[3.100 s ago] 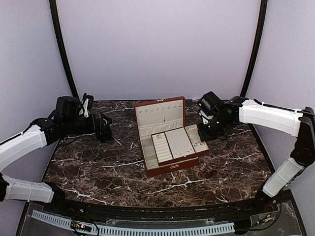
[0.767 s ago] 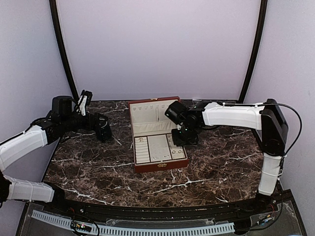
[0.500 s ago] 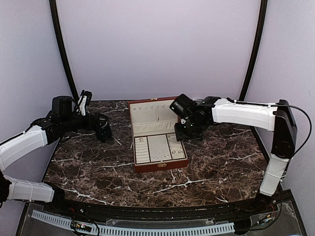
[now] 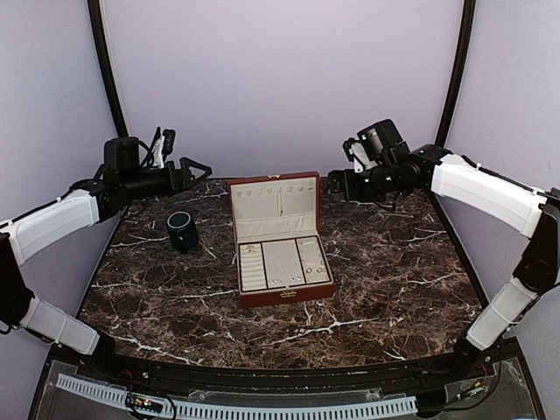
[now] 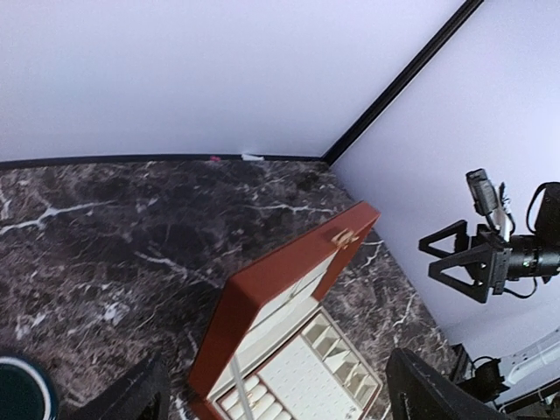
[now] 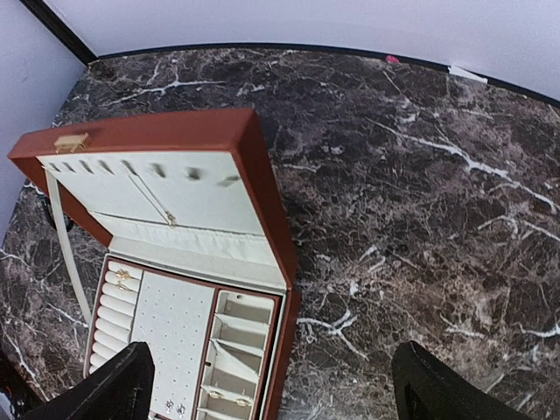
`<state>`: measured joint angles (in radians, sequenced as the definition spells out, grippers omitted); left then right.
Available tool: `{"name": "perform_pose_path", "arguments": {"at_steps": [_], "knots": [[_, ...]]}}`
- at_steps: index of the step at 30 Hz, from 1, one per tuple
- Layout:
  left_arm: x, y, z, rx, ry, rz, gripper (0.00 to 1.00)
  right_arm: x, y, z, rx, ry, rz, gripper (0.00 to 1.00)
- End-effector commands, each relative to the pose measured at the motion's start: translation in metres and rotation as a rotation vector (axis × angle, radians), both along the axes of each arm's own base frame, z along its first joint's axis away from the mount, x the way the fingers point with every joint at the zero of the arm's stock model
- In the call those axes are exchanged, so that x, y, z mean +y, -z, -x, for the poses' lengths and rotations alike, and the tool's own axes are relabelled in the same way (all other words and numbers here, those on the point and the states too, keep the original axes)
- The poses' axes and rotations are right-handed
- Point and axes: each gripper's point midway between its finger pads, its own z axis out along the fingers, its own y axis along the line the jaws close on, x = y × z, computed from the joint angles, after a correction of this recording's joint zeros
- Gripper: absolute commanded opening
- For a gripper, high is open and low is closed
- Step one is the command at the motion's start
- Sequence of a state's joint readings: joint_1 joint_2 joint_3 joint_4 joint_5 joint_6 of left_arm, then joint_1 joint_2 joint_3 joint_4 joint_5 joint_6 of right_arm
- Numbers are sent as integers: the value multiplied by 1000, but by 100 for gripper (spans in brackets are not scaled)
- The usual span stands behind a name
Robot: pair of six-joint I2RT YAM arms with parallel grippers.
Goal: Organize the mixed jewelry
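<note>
The red-brown wooden box (image 4: 278, 293) stands open mid-table, its lid upright. The mixed jewelry lies in its cream tray: tiny ring-like pieces in the ring rolls (image 6: 121, 277), stud-like pieces on the dotted pad (image 6: 173, 408) and small pieces in a side compartment (image 6: 224, 395); from above they show as specks (image 4: 276, 280). My left gripper (image 4: 194, 167) hangs open, raised at the back left above the dark green cup (image 4: 182, 230). My right gripper (image 4: 338, 185) hangs open at the back right, beside the lid. Neither holds anything. Each wrist view looks down on the box between wide-apart fingertips (image 5: 427, 385) (image 6: 124, 383).
A thin chain (image 6: 153, 203) hangs inside the lid. The dark marble table (image 4: 385, 280) ends at black frame posts (image 4: 109, 87) and pale walls. The cup's rim (image 5: 19, 389) shows at the left wrist view's bottom left corner; the right gripper (image 5: 470, 264) shows there too.
My right gripper has left the box's right side, risen back to the right and opened. My left arm has lifted, uncovering the green cup. The box stayed put over the last second.
</note>
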<state>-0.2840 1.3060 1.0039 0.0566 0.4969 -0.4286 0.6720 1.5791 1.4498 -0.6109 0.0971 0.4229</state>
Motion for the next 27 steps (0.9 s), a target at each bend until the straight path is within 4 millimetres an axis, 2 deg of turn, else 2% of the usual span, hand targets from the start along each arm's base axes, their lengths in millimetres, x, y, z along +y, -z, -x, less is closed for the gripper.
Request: {"name": "perform_pose_path", "arguments": {"at_steps": [1,6,11,17,22,27], "knots": [[-29,-23,-10,22,132,118,88,24,-40,-20,-80,-165,-155,96],[-49,-17,-28,58,184,126,88,31,-64,-45,-124,-224,-266,98],[-67,-7,-45,68,200,107,88,43,-56,-77,-104,-255,-272,98],[-80,9,-63,86,212,83,88,65,-46,-96,-85,-338,-289,98],[-92,18,-62,110,269,90,87,83,-39,-95,-47,-428,-344,94],[-98,20,-46,102,309,70,88,92,-45,-74,-26,-533,-408,92]]}}
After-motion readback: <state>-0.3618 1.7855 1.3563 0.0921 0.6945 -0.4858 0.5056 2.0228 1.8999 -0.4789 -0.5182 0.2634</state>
